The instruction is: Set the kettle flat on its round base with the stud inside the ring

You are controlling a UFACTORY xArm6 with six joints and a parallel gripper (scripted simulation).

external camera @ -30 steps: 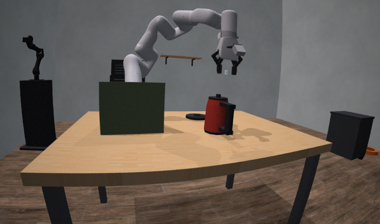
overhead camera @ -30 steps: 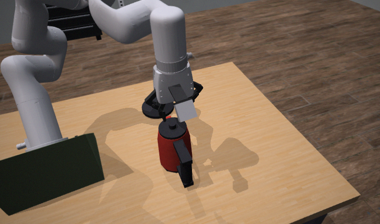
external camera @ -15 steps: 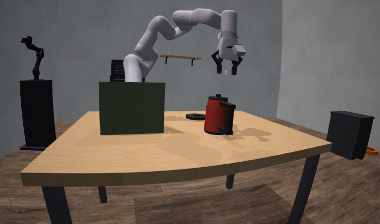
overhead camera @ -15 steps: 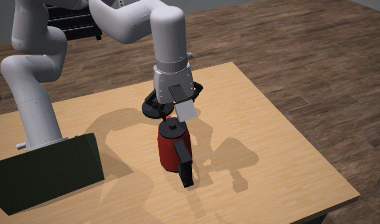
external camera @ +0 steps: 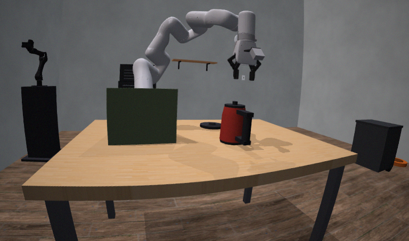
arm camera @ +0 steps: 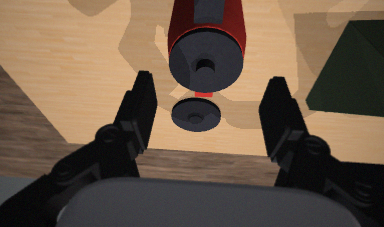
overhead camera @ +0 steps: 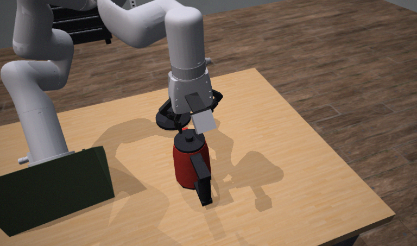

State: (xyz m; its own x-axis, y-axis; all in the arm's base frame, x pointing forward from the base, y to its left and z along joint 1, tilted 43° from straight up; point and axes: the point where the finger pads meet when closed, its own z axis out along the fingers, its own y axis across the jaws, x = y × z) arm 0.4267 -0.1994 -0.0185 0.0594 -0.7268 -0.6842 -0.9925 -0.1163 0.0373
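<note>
The red kettle (overhead camera: 184, 166) (external camera: 229, 125) (arm camera: 180, 22) stands upright on the table (overhead camera: 307, 169) (external camera: 120, 172), with a black lid and knob. Its black handle (overhead camera: 201, 175) (external camera: 245, 127) points toward the table's front. The round black base (overhead camera: 163, 123) (external camera: 210, 125) (arm camera: 196, 115) lies flat on the table just behind the kettle, stud up and apart from it. My gripper (overhead camera: 190, 117) (external camera: 243, 75) (arm camera: 208, 90) is open and empty. It points down, high above the kettle's lid and the gap between kettle and base.
A dark green box (overhead camera: 52, 184) (external camera: 141, 115) (arm camera: 350, 72) stands on the table at the arm's foot, left of the kettle. A black box (external camera: 376, 145) stands on the floor to the right of the table. A black pedestal (external camera: 40, 121) stands on the floor at left.
</note>
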